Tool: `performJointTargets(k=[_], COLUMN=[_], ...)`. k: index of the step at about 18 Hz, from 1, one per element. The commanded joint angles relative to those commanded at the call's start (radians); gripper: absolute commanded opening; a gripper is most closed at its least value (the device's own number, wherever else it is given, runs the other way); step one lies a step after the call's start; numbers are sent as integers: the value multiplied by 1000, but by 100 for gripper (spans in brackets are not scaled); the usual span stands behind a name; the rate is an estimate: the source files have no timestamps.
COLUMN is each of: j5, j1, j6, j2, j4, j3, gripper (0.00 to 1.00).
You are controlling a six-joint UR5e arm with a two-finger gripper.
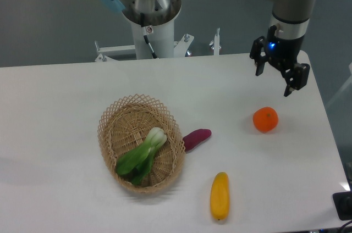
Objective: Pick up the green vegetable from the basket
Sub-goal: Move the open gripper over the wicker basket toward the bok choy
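The green vegetable (141,154), a small bok choy with dark leaves and a pale stem end, lies diagonally inside the tan wicker basket (111,113) on the left half of the table. My gripper (273,83) hangs far off at the upper right, above the table and well away from the basket. Its two black fingers are spread apart with nothing between them.
A purple sweet potato (196,138) lies just right of the basket. A yellow elongated fruit (219,195) rests near the front edge. An orange (265,119) sits below the gripper. The arm's base column (151,18) stands behind the table.
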Motion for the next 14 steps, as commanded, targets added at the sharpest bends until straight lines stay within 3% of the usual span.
performJointTargets(k=[8,12,14], j5=[2,-3,-5], j1=[-215,-308,-351], j6=[-465,-539,-606], j2=[-52,-67,-87], j4=[6,23,75], j3=[3,-40,-69], gripper=[100,100,100])
